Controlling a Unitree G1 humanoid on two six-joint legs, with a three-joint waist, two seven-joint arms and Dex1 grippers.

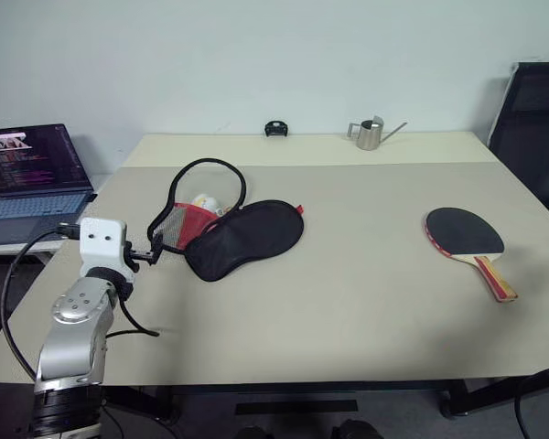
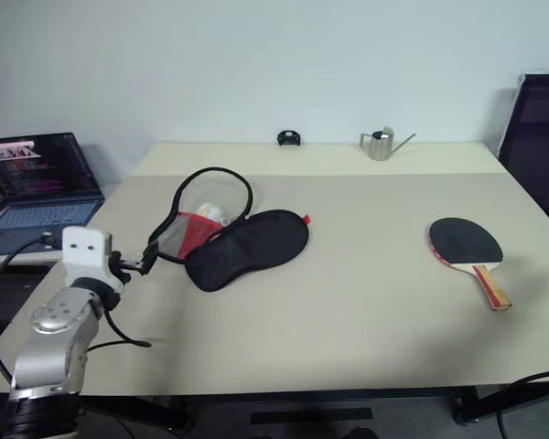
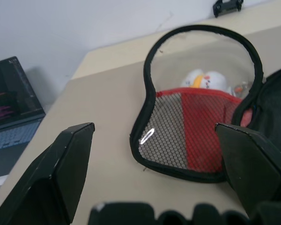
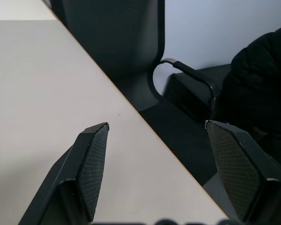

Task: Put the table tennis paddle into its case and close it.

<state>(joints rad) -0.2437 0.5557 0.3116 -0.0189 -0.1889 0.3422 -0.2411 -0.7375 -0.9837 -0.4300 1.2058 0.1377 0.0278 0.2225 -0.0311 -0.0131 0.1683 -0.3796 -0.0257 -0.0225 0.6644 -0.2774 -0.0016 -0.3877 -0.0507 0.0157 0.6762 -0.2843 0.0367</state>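
The case (image 1: pixel 247 236) lies unzipped on the left half of the table. Its black body faces up, and its lid with black mesh and a red panel (image 3: pixel 187 133) stands tilted on the left, rimmed by the black zipper edge. My left gripper (image 1: pixel 156 249) is open and level, with its fingertips right at the lid's near edge; I cannot tell whether they touch it. The table tennis paddle (image 1: pixel 464 231) lies flat at the right, black face up, its handle toward the front edge. My right gripper (image 4: pixel 158 127) is open and holds nothing, over the table's right edge.
A white and orange thing (image 3: pixel 203 79) sits inside the case. An open laptop (image 1: pixel 32 178) stands on a side table at the left. A small metal watering can (image 1: pixel 371 134) and a small black object (image 1: pixel 275 129) stand at the table's back. A black chair (image 1: pixel 535 128) is on the right.
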